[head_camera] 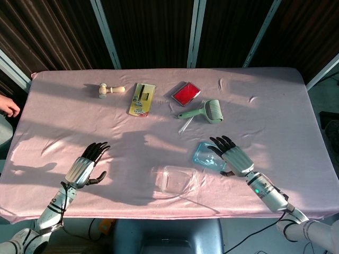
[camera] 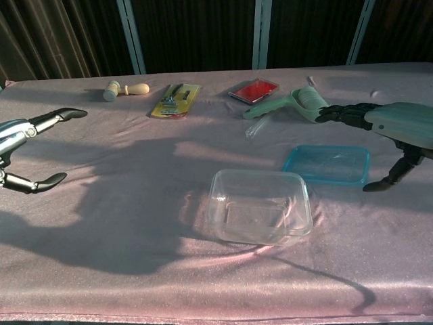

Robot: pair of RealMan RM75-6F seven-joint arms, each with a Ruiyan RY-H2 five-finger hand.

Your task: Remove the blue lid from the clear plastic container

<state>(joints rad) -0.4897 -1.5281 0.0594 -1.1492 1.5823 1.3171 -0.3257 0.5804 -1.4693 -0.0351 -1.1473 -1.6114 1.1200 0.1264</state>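
The clear plastic container (head_camera: pixel 179 180) (camera: pixel 260 206) stands lidless near the table's front edge. Just to its right, the blue lid (head_camera: pixel 206 155) (camera: pixel 327 164) lies flat on the pink cloth. My right hand (head_camera: pixel 233 156) (camera: pixel 391 127) hovers at the lid's right edge with its fingers spread over it and its thumb off to the side; it holds nothing. My left hand (head_camera: pixel 85 166) (camera: pixel 20 145) is far to the left of the container, fingers apart and empty.
At the back lie a wooden stamp (head_camera: pixel 110 90) (camera: pixel 125 89), a yellow tool card (head_camera: pixel 142 99) (camera: pixel 174 99), a red pad (head_camera: pixel 186 93) (camera: pixel 254 90) and a green lint roller (head_camera: pixel 204 111) (camera: pixel 291 103). A person's hand (head_camera: pixel 8 107) shows at the left edge.
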